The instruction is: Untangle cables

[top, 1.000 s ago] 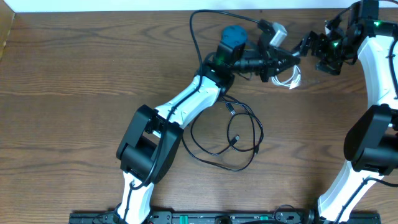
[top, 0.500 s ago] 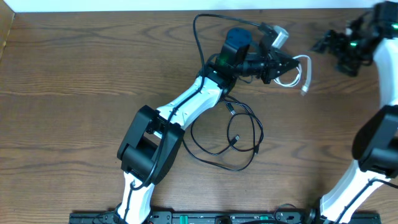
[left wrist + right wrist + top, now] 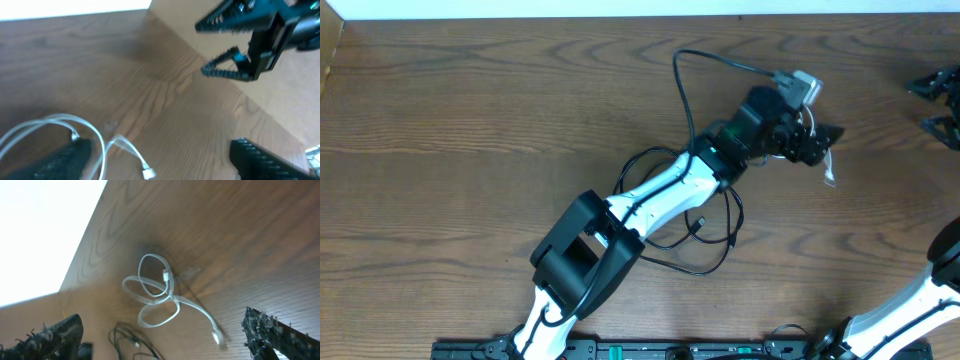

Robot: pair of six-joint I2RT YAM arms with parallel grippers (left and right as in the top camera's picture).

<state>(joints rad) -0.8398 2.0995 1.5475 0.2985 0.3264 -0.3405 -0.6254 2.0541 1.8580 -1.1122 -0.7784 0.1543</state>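
The white cable [image 3: 829,170] is falling in loose loops towards the wooden table at the right, its plug [image 3: 147,172] pointing toward the front. My left gripper [image 3: 823,143] hovers over it with jaws spread wide, open; the loops [image 3: 50,125] pass beside its left finger [image 3: 65,160] and nothing is pinched. The black cable [image 3: 732,228] is coiled nearer the middle, partly under the left arm, apart from the white one. My right gripper [image 3: 930,103] is open at the far right edge, holding nothing. From its wrist view I see the white cable [image 3: 155,292] and the black cable [image 3: 132,342].
The left arm's thick black wire [image 3: 680,80] arcs over the back of the table. A wooden box edge [image 3: 330,50] sits at the far left. The table's back edge runs along the white wall [image 3: 570,8].
My left arm swung right, carrying the white cable away from the black coil, then its jaws opened and let the cable go. The right gripper drew back to the right edge.
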